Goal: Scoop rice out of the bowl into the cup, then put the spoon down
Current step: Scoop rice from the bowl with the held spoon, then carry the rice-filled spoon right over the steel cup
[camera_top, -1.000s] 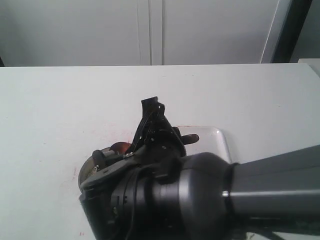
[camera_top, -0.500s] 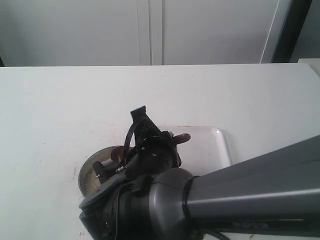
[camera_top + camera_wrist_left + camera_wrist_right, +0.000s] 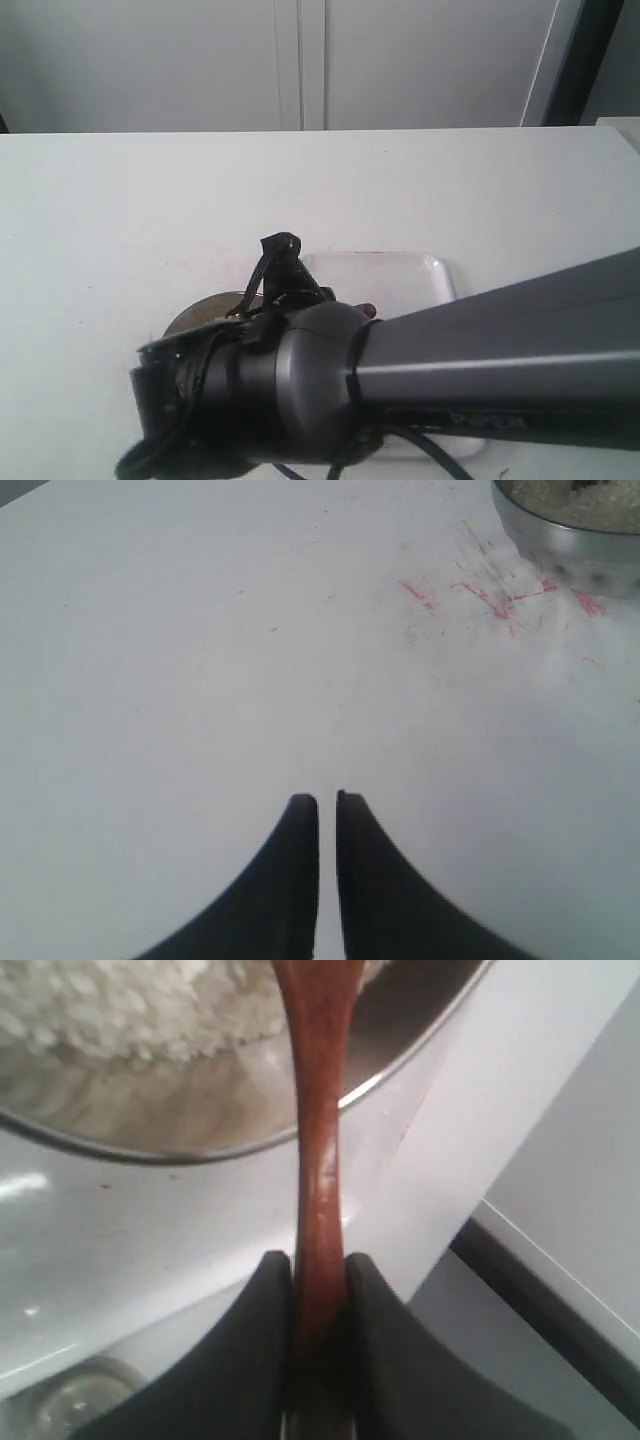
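Note:
My right gripper is shut on the handle of the reddish-brown wooden spoon. The handle runs over the rim of the metal bowl toward the rice; the scoop is cut off by the frame edge. In the exterior view my right arm hides most of the bowl, and only the spoon's handle end shows. My left gripper hovers slightly open and empty over bare table, with the bowl and rice off to one side. A round shiny rim shows; I cannot tell whether it is the cup.
A white rectangular tray lies right of the bowl, partly under my right arm. Red smears mark the table beside the bowl. White cabinet doors stand behind the table's far edge.
My right arm has swung down and to the left, covering more of the bowl. The spoon's scoop has gone out of the exterior view, and its handle end has dropped lower.

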`<state>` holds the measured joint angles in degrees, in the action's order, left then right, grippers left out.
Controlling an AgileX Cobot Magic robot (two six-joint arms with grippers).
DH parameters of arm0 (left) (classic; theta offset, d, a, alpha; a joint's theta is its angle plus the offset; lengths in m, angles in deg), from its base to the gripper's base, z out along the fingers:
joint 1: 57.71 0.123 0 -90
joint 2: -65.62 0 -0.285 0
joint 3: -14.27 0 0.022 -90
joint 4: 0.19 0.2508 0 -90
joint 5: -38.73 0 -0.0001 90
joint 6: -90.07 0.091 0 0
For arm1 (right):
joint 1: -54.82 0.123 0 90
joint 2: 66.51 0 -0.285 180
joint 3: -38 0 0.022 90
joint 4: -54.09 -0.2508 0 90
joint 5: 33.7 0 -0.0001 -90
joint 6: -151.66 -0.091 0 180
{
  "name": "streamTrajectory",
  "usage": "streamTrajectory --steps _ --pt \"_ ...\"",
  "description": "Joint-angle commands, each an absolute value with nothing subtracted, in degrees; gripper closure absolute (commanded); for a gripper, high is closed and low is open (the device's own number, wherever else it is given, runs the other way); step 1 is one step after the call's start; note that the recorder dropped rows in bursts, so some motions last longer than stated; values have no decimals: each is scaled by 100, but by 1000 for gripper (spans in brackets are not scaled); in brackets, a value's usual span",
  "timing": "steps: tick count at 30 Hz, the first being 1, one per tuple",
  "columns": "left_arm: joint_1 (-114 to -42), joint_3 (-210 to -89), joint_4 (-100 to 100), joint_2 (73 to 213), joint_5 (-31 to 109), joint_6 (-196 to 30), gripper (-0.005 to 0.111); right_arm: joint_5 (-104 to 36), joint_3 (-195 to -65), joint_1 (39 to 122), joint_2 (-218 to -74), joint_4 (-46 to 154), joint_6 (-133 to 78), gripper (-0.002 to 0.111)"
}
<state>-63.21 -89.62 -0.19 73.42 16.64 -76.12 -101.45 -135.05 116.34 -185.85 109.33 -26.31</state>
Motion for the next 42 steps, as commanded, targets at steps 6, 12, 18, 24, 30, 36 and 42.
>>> streamTrajectory --steps 6,12,18,24,30,36,42 --pt "-6363 -8909 -51 7341 1384 -7646 92 -10367 -14555 10851 -18570 8280 -1491 108" --pt "-6363 -8909 -51 7341 1384 -7646 92 -10367 -14632 10157 -18196 6813 -910 108" --pt "-6363 -8909 -51 7341 1384 -7646 92 -9887 -14100 10014 -17477 6304 -758 108" --pt "-6363 -8909 -51 7341 1384 -7646 92 -9381 -13352 10014 -17093 6253 -835 108" --pt "-6363 -8909 -51 7341 1384 -7646 92 -10228 -13151 10014 -16442 6655 -1579 108" --pt "-6363 -8909 -51 7341 1384 -7646 92 -10367 -13127 9978 -15731 6735 -1986 108" --pt "-6363 -8909 -51 7341 1384 -7646 92 -10367 -12946 9919 -15033 6653 -2283 108"
